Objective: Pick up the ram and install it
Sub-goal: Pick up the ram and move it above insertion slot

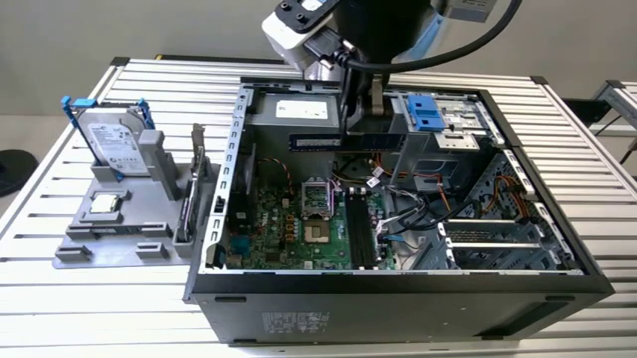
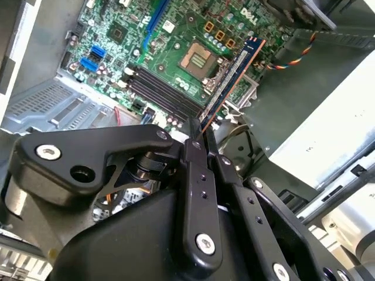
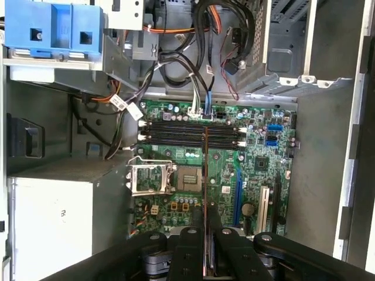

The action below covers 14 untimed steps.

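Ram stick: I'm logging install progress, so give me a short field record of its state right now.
held item: long, thin dark blue-green ram stick
holder: black pincer, shut on the stick
position: in the air over the open black computer case, not seated
memory slots: black slots on the green motherboard, look empty

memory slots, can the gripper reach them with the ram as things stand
Probably yes: the case is open, the gripper holds the ram above the board, and the memory slots look empty.
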Motion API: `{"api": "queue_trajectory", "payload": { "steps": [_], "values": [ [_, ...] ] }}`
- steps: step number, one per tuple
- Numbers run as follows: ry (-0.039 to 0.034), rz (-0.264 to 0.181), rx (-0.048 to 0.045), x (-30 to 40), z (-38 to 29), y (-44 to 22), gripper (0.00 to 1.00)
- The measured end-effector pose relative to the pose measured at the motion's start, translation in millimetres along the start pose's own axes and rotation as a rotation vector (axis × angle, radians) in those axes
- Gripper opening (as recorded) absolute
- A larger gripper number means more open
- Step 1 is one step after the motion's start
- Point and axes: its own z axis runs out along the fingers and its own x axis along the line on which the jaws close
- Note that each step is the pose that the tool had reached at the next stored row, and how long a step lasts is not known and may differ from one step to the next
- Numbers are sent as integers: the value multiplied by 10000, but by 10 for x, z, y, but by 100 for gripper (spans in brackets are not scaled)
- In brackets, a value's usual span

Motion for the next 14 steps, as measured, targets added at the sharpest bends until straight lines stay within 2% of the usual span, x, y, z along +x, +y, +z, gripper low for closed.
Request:
{"api": "queue_trajectory", "payload": {
  "steps": [8,14],
  "values": [
    [-1,0,0,178,-3,23,0],
    [-1,0,0,262,-5,64,0]
  ]
}}
